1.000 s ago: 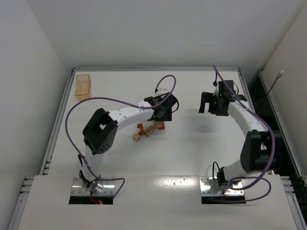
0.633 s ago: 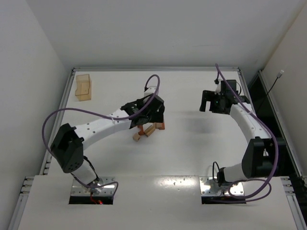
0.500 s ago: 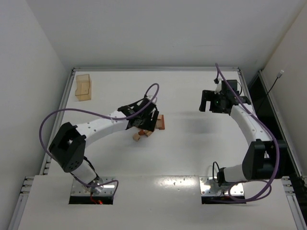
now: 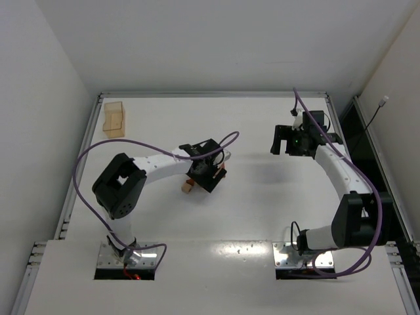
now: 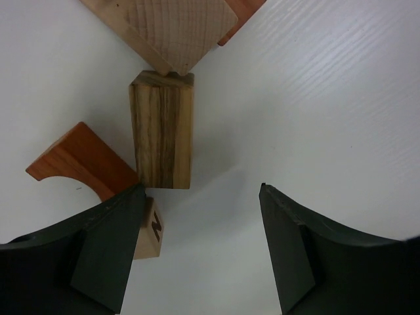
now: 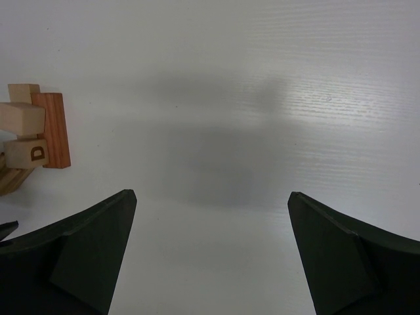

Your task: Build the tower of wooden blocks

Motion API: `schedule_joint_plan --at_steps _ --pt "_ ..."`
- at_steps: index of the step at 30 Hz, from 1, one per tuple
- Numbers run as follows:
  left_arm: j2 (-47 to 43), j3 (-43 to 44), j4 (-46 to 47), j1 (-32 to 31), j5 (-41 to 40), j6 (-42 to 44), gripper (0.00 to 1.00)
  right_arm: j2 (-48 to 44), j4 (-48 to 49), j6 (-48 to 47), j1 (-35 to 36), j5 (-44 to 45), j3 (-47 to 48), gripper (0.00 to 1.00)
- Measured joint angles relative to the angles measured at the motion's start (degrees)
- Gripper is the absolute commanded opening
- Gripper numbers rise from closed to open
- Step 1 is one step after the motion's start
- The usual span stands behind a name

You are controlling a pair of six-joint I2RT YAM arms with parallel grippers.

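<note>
Your left gripper [image 4: 207,172] sits just to the 9 o'clock side of the table's [image 4: 262,210] centre, right over the wood block tower [image 4: 188,186]. For now the tower is only begun, with tan blocks resting on others and loose blocks lying beside it. The overhead view shows just a tan piece and a reddish one at the gripper's 8 o'clock and another reddish one at its 3 o'clock; the arm hides the rest.

In the left wrist view the left gripper [image 5: 200,190] has its jaws spread wide with nothing between them but bare table. A streaked brown bar [image 5: 161,131] lies at 11 o'clock from that gap. Its far end touches the corner of a light tan block [image 5: 170,26]. A reddish arched block [image 5: 82,164] sits at the bar's 8 o'clock, against it. A lettered cube [image 5: 149,230] peeks out beside the left finger [image 5: 105,256] (its letter is half hidden).

Your right gripper [image 4: 289,141] is well apart from the blocks, at 2 o'clock from the table's centre. In its own camera the right gripper [image 6: 210,193] is also spread apart and holds nothing. The cluster shows at the 9 o'clock edge of that view, where a reddish bar [image 6: 51,130] stands against tan pieces and a cube marked D [image 6: 29,153].

A translucent tan box [image 4: 113,118] stands in the table's 10 o'clock corner.
</note>
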Motion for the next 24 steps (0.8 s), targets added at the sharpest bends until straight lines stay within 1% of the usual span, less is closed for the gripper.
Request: schedule_joint_plan --at_steps 13,20,24 --pt "0.46 0.04 1.62 0.79 -0.17 3.10 0.61 0.85 0.46 0.02 0.00 -0.76 0.00 0.99" --pt "0.24 0.17 2.91 0.81 -1.27 4.07 0.61 1.33 0.48 0.02 0.00 -0.94 0.00 0.99" --pt "-1.36 0.22 3.61 0.81 -2.91 4.09 0.61 1.33 0.48 0.02 0.00 -1.07 0.00 0.99"
